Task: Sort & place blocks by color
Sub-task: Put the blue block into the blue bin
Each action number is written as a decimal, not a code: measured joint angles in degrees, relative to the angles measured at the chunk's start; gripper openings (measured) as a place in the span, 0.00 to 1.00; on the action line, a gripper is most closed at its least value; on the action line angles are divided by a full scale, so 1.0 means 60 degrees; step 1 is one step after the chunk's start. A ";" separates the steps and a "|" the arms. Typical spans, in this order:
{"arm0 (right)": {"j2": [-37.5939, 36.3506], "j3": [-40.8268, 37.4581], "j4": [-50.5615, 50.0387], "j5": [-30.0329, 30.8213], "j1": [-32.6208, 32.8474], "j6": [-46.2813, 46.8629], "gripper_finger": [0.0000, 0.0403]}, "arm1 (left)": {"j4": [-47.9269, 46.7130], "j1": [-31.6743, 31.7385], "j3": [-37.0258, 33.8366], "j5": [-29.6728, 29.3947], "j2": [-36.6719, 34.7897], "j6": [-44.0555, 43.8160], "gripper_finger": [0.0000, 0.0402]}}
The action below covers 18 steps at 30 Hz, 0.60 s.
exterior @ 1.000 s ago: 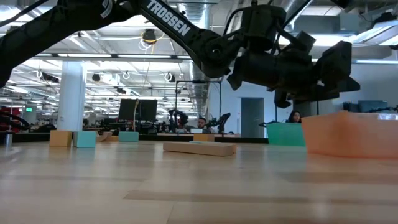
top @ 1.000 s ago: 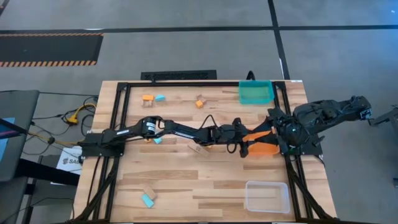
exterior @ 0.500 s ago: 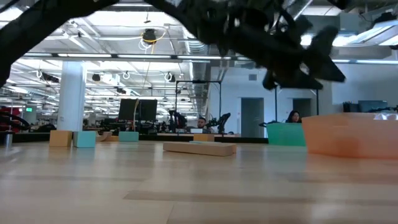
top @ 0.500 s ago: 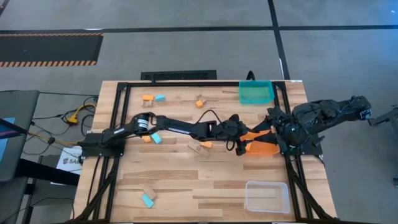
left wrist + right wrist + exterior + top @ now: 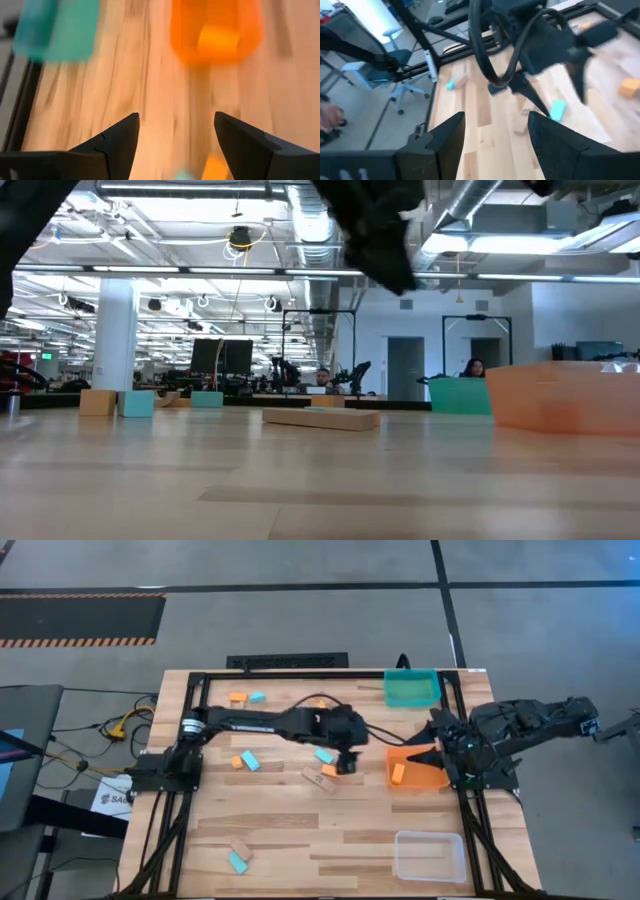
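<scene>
One small orange block (image 5: 397,773) lies inside the orange bin (image 5: 427,780).

Orange, cyan, tan blocks (image 5: 243,761) lie scattered; one, seemingly orange (image 5: 397,773), binned

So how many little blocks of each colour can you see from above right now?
Small orange blocks: 5, one of them in the orange plastic bin
Small light blue blocks: 4
Plain tan wood blocks: 2
Total: 11 in plain sight; the dark left arm may hide more.
</scene>
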 joint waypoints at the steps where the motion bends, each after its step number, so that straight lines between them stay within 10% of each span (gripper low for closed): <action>1: 0.0009 0.0000 0.0003 0.0030 -0.0113 -0.0141 0.59 | -0.0485 0.0047 0.0000 -0.0012 -0.0124 -0.0054 0.62; 10: 0.0704 0.0000 0.0167 0.0182 -0.1475 -0.2066 0.59 | -0.3857 0.0371 -0.0266 -0.0740 -0.1059 -0.1081 0.62; 18: 0.2358 0.0004 0.0512 -0.0820 -0.2755 -0.3520 0.59 | -0.3419 0.0761 -0.3930 -0.1213 -0.3912 -0.3004 0.62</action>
